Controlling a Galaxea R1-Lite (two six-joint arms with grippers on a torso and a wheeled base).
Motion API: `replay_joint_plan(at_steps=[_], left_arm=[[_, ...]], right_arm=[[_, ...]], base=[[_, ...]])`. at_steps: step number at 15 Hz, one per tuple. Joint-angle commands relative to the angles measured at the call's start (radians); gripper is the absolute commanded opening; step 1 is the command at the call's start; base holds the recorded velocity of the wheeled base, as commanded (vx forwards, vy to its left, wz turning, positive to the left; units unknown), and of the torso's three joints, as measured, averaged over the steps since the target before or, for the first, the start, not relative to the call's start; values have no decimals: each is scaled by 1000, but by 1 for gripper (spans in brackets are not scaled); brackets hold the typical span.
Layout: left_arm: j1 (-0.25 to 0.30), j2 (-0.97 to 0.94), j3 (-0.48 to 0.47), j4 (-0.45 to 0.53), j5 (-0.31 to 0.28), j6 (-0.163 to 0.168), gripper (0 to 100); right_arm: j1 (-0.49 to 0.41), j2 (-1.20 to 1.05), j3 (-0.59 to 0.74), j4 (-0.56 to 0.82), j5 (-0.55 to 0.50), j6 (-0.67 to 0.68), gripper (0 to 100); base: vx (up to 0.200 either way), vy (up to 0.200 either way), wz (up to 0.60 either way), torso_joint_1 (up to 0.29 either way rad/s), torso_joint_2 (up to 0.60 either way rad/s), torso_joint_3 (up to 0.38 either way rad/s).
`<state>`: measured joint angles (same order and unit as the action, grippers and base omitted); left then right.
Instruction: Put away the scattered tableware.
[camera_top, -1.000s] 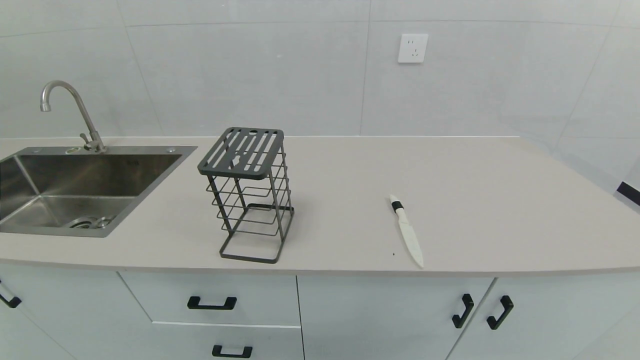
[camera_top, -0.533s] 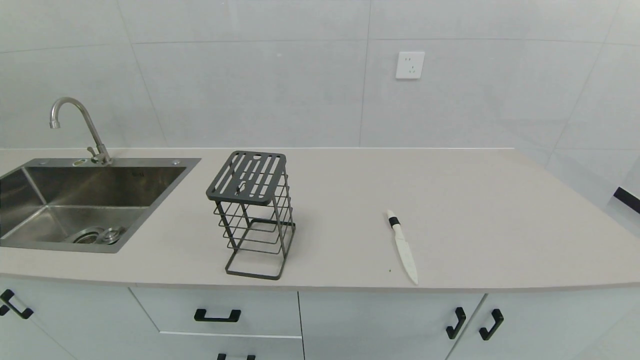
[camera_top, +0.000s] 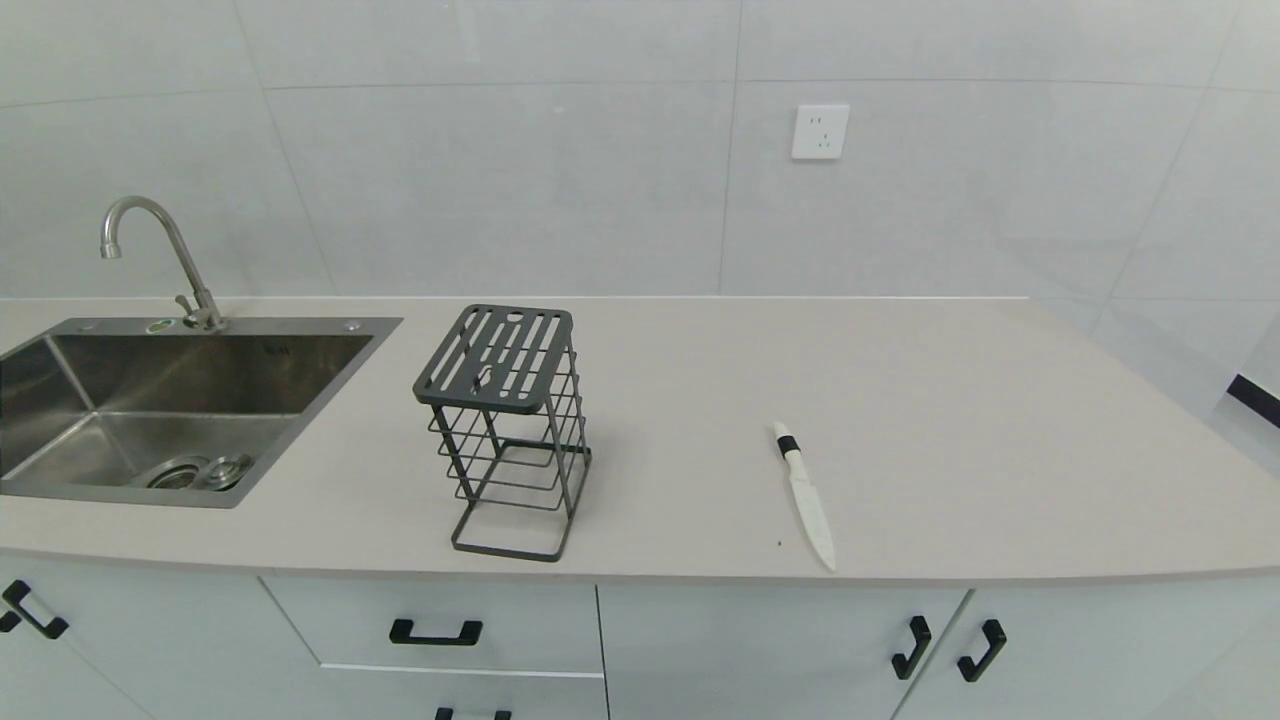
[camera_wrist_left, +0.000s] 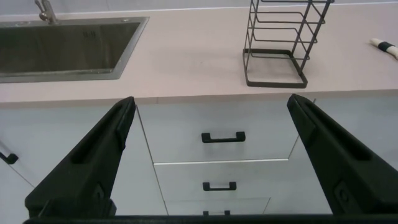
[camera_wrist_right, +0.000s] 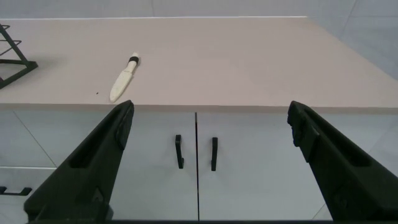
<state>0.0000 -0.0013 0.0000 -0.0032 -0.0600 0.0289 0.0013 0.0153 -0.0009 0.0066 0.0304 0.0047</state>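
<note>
**Knife**: white, with a black band near its far end. It lies flat on the bench close to the front edge, pointed end toward that edge. It is well apart from the rack, on the rack's right.

**Slotted rack**: dark wire frame with a slotted top plate. It stands upright between the sink and the knife, with nothing in it.

**Left jaws:** spread wide and empty, held off the bench front, facing the drawers.

**Right jaws:** spread wide and empty, facing the cabinet doors below the knife.

**Hazards (judged):**
- The knife is thin and flat, so jaws closing on it may scrape the bench or push it off the front edge.
- A shallow pinch could let it twist or drop.
- The rack looks light, so a blade that misses its slot could tip or shift it.
</note>
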Motion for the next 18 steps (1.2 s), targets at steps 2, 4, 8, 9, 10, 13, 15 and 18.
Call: replay_joint_plan(at_steps=[2, 4, 8, 9, 10, 13, 15, 18], left_arm=[[0, 1, 0, -1, 0, 0, 100], [0, 1, 0, -1, 0, 0, 100], [0, 1, 0, -1, 3, -1, 100], [0, 1, 0, 0, 3, -3, 100], [0, 1, 0, -1, 3, -3, 100], [0, 1, 0, -1, 3, -3, 100], [0, 1, 0, -1, 3, -3, 100], [0, 1, 0, -1, 3, -4, 100]], right_arm=[[0, 0, 1, 0, 0, 0, 100], [0, 0, -1, 0, 0, 0, 100], [0, 0, 1, 0, 0, 0, 100], [0, 0, -1, 0, 0, 0, 100], [0, 0, 1, 0, 0, 0, 100], [0, 0, 1, 0, 0, 0, 100], [0, 0, -1, 0, 0, 0, 100], [0, 0, -1, 0, 0, 0, 100]], base=[[0, 0, 0, 171, -342, -178], [0, 0, 0, 163, -339, -161], [150, 0, 0, 32, -68, -33], [0, 0, 0, 0, 0, 0], [0, 0, 0, 0, 0, 0], [0, 0, 0, 0, 0, 0], [0, 0, 0, 0, 0, 0], [0, 0, 0, 0, 0, 0]])
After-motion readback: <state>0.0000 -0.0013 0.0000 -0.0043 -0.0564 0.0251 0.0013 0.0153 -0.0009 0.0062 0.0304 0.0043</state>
